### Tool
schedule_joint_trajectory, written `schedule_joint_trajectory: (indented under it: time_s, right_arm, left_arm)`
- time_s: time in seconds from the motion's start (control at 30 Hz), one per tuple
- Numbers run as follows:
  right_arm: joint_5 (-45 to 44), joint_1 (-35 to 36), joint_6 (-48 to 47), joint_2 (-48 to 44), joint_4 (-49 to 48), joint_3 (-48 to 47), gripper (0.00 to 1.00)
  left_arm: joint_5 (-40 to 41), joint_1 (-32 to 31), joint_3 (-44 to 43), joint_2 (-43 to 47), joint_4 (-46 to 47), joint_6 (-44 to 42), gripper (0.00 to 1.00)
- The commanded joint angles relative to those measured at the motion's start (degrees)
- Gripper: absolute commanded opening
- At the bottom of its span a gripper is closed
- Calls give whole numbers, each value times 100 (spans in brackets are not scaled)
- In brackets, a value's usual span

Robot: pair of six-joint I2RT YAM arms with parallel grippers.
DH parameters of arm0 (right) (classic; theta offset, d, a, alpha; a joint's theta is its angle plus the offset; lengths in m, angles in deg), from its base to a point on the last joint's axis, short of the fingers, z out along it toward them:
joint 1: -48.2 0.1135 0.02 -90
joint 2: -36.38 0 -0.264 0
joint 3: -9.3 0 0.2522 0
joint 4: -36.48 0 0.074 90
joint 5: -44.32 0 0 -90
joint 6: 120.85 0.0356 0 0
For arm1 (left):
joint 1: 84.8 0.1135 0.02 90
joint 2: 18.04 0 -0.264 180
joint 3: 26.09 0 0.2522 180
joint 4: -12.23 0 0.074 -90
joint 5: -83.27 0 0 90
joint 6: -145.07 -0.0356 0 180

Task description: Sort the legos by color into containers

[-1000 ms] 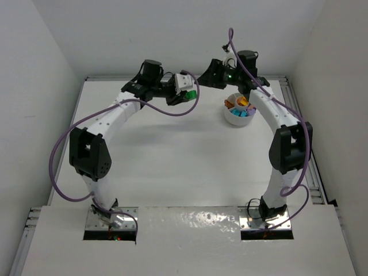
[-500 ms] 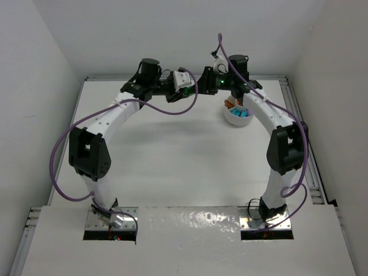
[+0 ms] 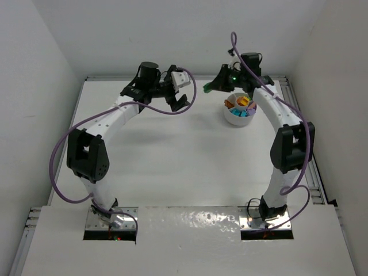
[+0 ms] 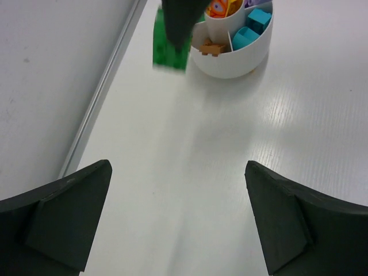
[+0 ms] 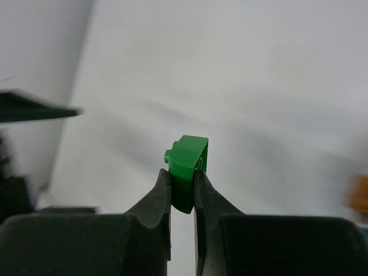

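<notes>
Your right gripper (image 5: pixel 181 179) pinches the green brick (image 5: pixel 188 158), likely light, stiff and slick, by its flat sides, aloft near the dish (image 3: pixel 238 119), while your left gripper (image 4: pixel 178 172) gapes wide, empty.

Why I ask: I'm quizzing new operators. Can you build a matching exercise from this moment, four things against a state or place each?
Things:
1. left tool
2. right tool
3. green lego
4. teal legos

States or places:
A. lying in a compartment of the white dish
B. shut on a brick
C. open, holding nothing
D. clamped in a tool, outside the dish

Pairs: 1-C, 2-B, 3-D, 4-A.
</notes>
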Motion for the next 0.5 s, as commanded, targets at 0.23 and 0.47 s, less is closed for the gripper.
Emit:
schedule_joint_trajectory:
  time_s: [0.23,0.47]
  right_arm:
    - [-4407,-702,-1300,-529,1294,-406,0]
    - [-4831,-1027,-949,69,1101,-449,0]
  left_arm:
    - [633,-15,538,536,633,775,100]
    - [791,-15,732,615,677,907,100]
